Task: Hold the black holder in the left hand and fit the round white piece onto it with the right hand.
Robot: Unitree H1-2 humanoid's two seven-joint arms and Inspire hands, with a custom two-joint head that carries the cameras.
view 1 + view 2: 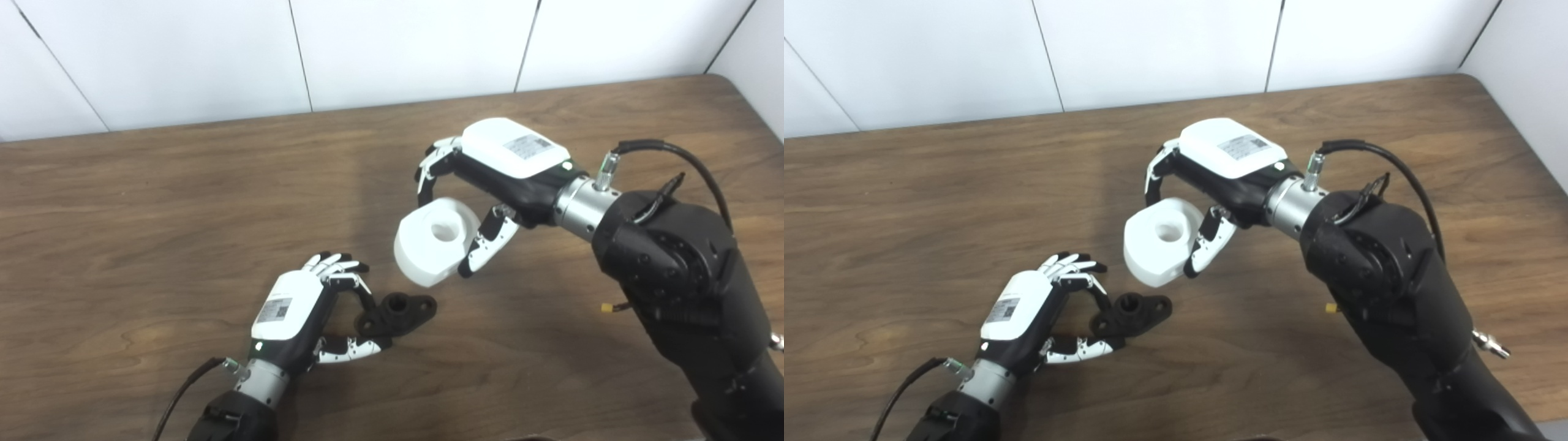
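The black holder (pixel 401 311), a small flange with a raised round socket, sits low near the table's front middle. My left hand (pixel 309 312) is shut on its left end, thumb below and fingers curled over the top. The round white piece (pixel 436 240), a thick disc with a centre hole, hangs tilted above and to the right of the holder, apart from it. My right hand (pixel 490 184) is shut on it, fingers over its far side and thumb on its near right edge.
The brown wooden table (pixel 153 214) runs back to a white panelled wall (pixel 392 49). Its right rear corner (pixel 723 82) shows at the upper right. My bulky right forearm (pixel 680 275) covers the table's right front.
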